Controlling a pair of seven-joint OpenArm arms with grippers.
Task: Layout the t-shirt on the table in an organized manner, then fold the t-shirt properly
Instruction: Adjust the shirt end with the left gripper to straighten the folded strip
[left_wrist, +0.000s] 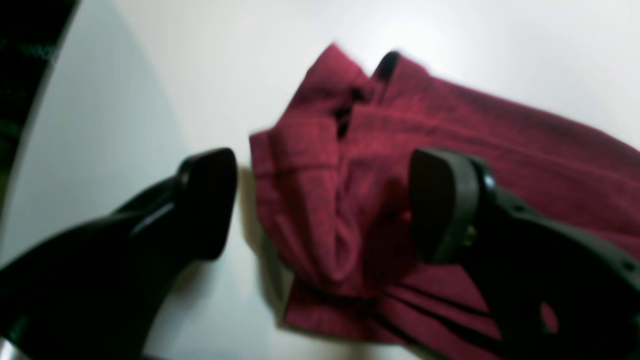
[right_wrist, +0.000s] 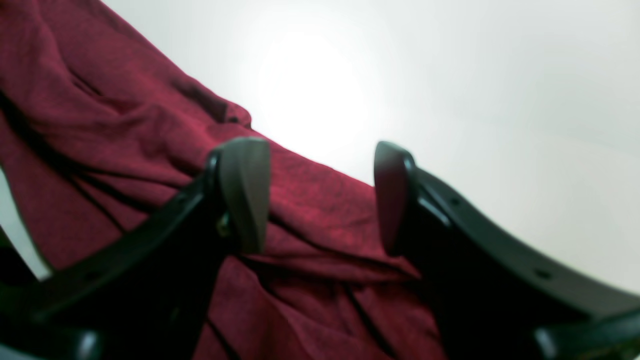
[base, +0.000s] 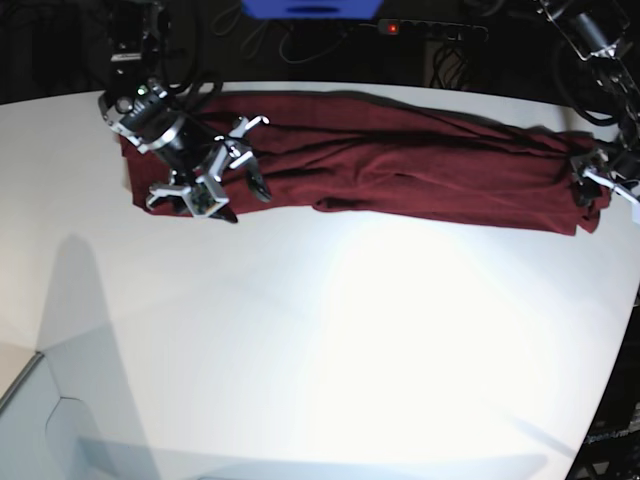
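The t-shirt (base: 400, 165) lies stretched into a long, rumpled band across the far side of the worktop (base: 330, 340), running from far left to far right, so it is pulled out lengthwise but not yet spread flat.

At the left of the base view, the right gripper (base: 232, 190) hovers over the band's left end, its fingers (base: 255, 185) spread and grasping nothing. It probably sits there because that end needs picking up and drawing toward the near side. The right wrist view adds what the base view cannot: deep creases under the fingers (right_wrist: 245, 195), and the shirt's edge running between them with bare worktop beyond.

At the far right, the left gripper (base: 600, 185) sits at the band's other end, half lost at the frame edge. The left wrist view settles it: the fingers (left_wrist: 210, 200) are wide apart, released, with a bunched, folded-over corner of the shirt lying between them on the worktop, untouched as far as the blur allows.
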